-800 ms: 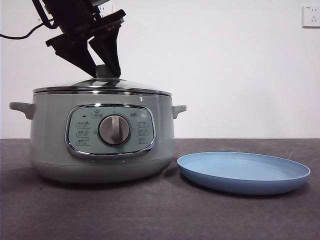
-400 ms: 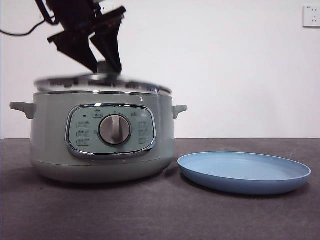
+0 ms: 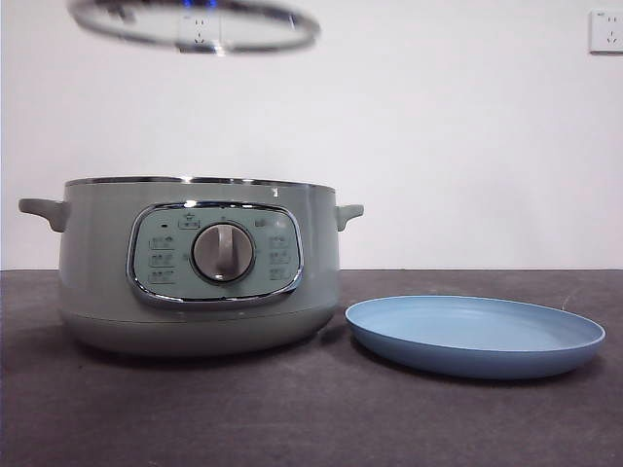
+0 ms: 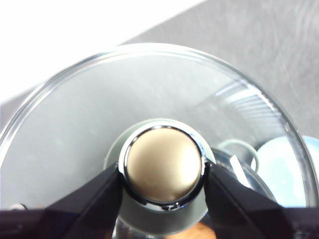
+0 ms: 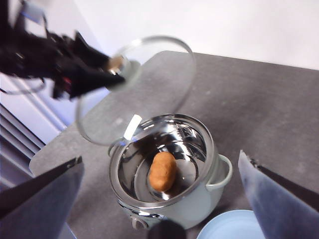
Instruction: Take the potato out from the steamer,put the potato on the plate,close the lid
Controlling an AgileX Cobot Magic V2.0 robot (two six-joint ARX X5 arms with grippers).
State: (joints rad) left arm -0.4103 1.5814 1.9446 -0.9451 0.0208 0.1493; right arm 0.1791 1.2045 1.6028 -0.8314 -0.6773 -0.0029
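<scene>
Left end effector: clenched on the lid, jaws pressed to opposite sides of the knob. Grasp at the knob because it is the only part of the glass disc that offers two opposed flanks; rim too wide for the jaws.

Lid: held high above the steamer, well apart from its chrome rim, at the top edge of the front view. In the right wrist view, tilted and offset to one side of the pot opening. Judged purpose: clear the opening so that a second arm can descend without contact.

Potato: lying on its side on the metal floor inside the steamer, near the middle, uncovered and untouched. Hidden by the pot wall in the front view.

Right end effector: released, jaws spread wide, empty, positioned above the steamer and looking down into it. Judged role: approach for the pick, with the jaw gap already wider than the potato.

Plate: flat on the surface, just beside the steamer on the side away from the raised lid, empty. Placement keeps the transfer path short and clear of the lid.

Task status, as judged: opening done; extraction, placement and closing not yet done.
</scene>
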